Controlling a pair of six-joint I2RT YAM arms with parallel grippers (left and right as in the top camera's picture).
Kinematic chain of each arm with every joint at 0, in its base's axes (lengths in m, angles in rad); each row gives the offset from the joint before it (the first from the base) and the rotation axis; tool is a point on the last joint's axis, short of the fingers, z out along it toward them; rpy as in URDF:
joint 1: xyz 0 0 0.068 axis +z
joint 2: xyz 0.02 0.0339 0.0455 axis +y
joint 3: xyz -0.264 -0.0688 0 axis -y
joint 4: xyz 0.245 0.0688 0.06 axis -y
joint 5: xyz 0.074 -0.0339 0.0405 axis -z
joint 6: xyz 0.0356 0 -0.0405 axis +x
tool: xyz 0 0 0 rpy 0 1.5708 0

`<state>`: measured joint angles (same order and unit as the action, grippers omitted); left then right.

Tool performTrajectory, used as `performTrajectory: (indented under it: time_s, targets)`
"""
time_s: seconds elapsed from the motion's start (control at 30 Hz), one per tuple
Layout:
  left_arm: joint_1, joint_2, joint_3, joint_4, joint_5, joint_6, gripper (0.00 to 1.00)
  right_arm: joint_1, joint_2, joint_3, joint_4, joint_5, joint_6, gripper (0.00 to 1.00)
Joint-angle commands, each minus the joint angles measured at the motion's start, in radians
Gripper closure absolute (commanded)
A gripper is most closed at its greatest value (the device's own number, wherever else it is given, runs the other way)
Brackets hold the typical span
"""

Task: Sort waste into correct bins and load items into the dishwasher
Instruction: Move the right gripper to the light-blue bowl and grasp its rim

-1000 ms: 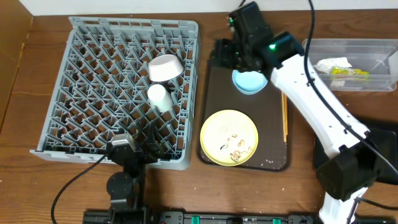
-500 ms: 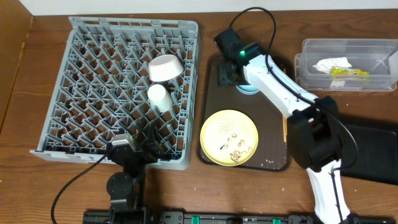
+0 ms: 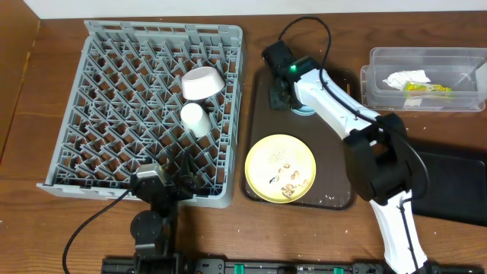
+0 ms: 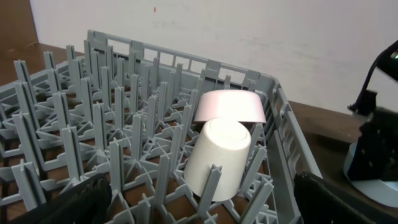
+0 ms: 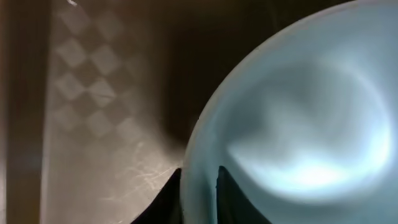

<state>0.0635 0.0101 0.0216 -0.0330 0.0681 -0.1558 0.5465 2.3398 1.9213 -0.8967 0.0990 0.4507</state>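
Note:
My right gripper point(image 3: 286, 94) is down over the back of the dark brown tray point(image 3: 261, 122), shut on the rim of the light blue bowl point(image 3: 306, 109). In the right wrist view the two dark fingers pinch the bowl's point(image 5: 298, 124) wall at the gripper point(image 5: 199, 178). The yellow plate point(image 3: 280, 168) with pale crumbs point(image 3: 288, 181) lies at the tray's front. In the grey dishwasher rack point(image 3: 163, 30) sit the pinkish-white bowl point(image 3: 202, 82) point(image 4: 229, 106) and the white cup point(image 3: 195, 119) point(image 4: 217, 155). My left gripper point(image 3: 163, 184) point(image 4: 208, 199) rests open at the rack's front edge, holding nothing.
The clear tub point(image 3: 380, 65) at the back right holds a crumpled napkin point(image 3: 402, 78) and a yellow-green wrapper point(image 3: 428, 88). A flat black bin point(image 3: 460, 190) lies at the right edge. My right arm stretches across the tray's right side.
The right arm has swung down onto the tray's back end. Its jaws have closed on the light blue bowl's rim. The left arm has not moved.

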Motion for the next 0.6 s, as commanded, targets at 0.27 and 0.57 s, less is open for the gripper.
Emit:
performTrajectory:
  time_s: [0.27,0.57]
  targets:
    - [-0.004,-0.006,-0.018,-0.033,0.010,0.013,0.05,-0.007,-0.081,0.014,-0.012,-0.057,-0.008,0.99]
    - [-0.004,-0.006,-0.018,-0.033,0.010,0.013,0.05,-0.006,-0.397,0.014,0.001,-0.188,-0.051,0.99]
